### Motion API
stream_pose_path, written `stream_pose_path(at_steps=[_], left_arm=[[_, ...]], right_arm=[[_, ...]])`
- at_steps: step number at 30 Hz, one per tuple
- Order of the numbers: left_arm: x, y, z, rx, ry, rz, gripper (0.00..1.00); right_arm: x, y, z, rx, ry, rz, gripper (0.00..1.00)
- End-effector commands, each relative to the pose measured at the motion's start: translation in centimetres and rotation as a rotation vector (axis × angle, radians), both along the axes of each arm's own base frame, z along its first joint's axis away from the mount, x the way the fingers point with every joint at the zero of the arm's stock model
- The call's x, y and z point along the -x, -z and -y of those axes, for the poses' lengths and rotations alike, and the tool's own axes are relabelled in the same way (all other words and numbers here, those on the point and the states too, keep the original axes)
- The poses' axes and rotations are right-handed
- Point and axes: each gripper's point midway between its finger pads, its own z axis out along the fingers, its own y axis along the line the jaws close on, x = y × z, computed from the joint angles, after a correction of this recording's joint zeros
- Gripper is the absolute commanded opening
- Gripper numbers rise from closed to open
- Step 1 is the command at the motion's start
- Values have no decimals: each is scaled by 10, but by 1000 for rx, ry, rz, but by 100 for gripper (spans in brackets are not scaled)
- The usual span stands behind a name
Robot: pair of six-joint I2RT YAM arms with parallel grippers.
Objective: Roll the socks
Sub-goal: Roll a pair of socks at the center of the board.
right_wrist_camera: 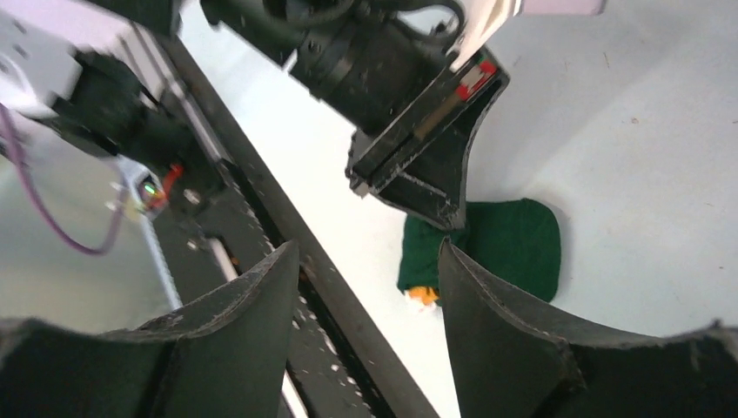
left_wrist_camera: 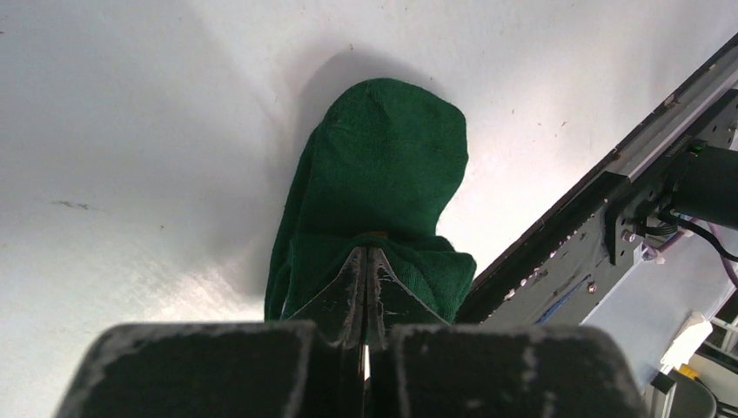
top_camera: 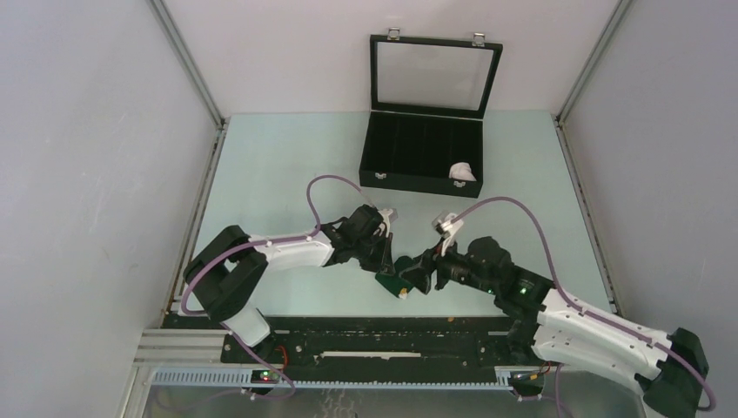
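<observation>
Right now we have the left fingers [left_wrist_camera: 341,294] clamped together on an edge of the green sock [left_wrist_camera: 383,157], which lies on the worktop [top_camera: 278,174] near the front rail [top_camera: 365,326], between the two arms. Right fingers [right_wrist_camera: 244,305] are apart, close by the sock, gripping nothing. White sock [top_camera: 463,171] sits at the right end of the open black case [top_camera: 409,144], on its near side.

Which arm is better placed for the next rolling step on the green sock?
Left. The left gripper is shut on the green sock at its edge; the right gripper is open nearby and holds nothing.
</observation>
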Motion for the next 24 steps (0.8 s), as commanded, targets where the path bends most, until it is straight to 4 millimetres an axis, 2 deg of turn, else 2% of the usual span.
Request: stream_pose_path(at_steps=[1,7,12,17,19,24], left_arm=[[11,27,-17,-117,18,-36,0],[11,32,-17,-126,18,-47,0],[12,34,-17,-131,18,-51,0],[12,35,-17,-133,15,-53,0],[12,35,-17,-132,16,-54,0],[12,36,-18,-135,15,-55,0]], right_arm=[[-11,27,6,226,45,179,66],[-1,53,-11,386,-31,268,66],[5,67,-22,473,-84,318,65],[8,78,-33,540,-133,341,62],[7,76,-42,531,-140,357,60],[3,85,-50,570,-141,365,59]])
